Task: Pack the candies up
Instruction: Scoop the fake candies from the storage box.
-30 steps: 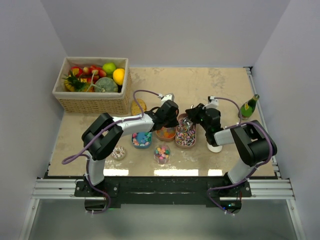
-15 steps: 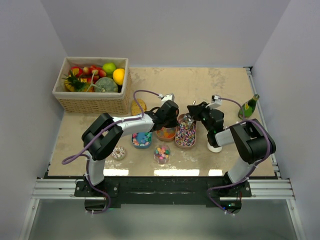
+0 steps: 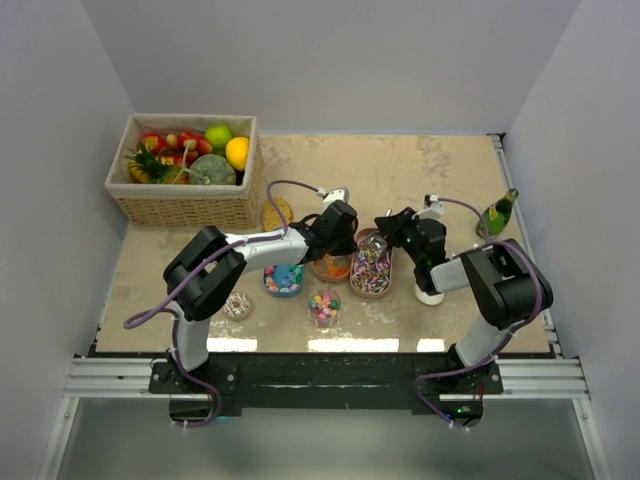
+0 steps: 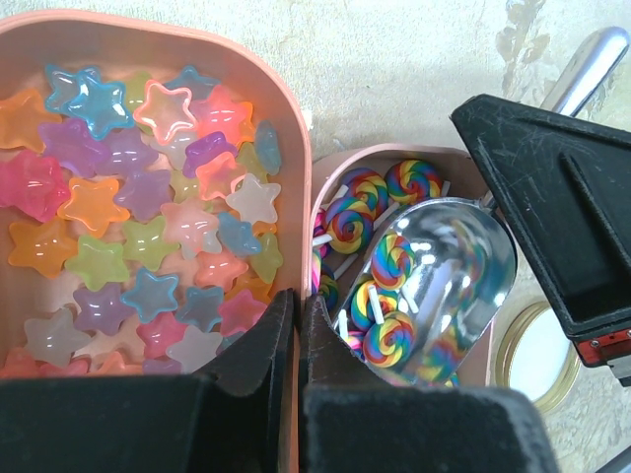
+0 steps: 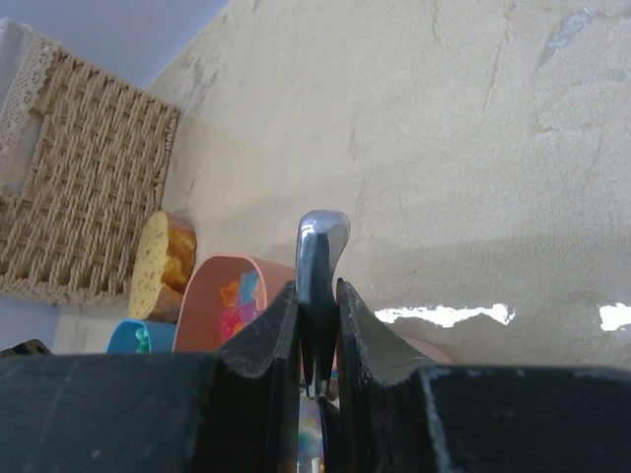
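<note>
The candies lie in bowls: translucent stars (image 4: pixel 148 217) in a pink bowl (image 4: pixel 286 128), swirled lollipop pieces (image 4: pixel 363 209) in a larger pink bowl (image 3: pixel 371 270). My left gripper (image 4: pixel 299 317) is shut on the star bowl's rim, which is pinched between its fingers. A metal scoop (image 4: pixel 439 281) rests in the lollipop bowl with several swirled pieces in it. In the right wrist view my right gripper (image 5: pixel 317 296) is shut on the scoop's handle (image 5: pixel 318 246). A glass jar (image 3: pixel 323 308) with pastel balls stands in front of the bowls.
A wicker basket (image 3: pixel 185 200) of fruit stands at the back left, with a thick piece of bread beside it. A blue bowl (image 3: pixel 283 279) and a small jar (image 3: pixel 238 304) sit on the left. A white cup (image 3: pixel 430 294) and a green bottle (image 3: pixel 497 212) are on the right.
My right gripper has shifted slightly with the scoop over the lollipop bowl. The left gripper has stayed on the star bowl's rim.
</note>
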Controlling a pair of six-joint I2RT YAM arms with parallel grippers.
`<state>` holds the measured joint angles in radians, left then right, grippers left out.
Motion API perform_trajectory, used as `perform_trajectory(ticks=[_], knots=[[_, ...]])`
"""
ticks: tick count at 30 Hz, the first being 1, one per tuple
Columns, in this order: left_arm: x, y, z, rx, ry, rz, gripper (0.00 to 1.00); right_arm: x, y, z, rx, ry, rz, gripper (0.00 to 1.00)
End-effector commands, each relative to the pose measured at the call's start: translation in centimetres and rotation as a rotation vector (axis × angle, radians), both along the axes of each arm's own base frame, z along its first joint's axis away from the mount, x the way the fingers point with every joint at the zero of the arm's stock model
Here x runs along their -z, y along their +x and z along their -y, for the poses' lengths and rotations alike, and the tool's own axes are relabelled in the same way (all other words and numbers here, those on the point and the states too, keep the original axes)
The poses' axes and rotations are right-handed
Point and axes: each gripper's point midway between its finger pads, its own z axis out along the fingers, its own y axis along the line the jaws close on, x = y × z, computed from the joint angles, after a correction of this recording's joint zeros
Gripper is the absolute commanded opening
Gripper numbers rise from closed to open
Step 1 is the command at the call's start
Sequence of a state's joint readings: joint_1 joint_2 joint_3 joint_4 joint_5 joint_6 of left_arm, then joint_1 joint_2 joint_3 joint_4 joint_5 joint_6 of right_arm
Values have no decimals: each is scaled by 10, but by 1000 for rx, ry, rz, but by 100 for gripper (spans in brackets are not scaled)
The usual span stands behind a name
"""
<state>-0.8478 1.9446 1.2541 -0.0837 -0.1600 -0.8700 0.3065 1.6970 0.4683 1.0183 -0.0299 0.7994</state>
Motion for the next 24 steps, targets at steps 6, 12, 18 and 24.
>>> perform_trajectory(ticks=[6,12,18,24], knots=[[30,-35,-10,87,89,-108,0,-11,9,7,94,66,-83,0],[30,-36,-10,90,88,-107,0,-19,13,16,151,70,-98,0],[28,-35,-10,90,90,-102,0,-22,11,16,156,107,-109,0],[27,-34,-11,88,96,-98,0,-25,7,22,163,123,-114,0]])
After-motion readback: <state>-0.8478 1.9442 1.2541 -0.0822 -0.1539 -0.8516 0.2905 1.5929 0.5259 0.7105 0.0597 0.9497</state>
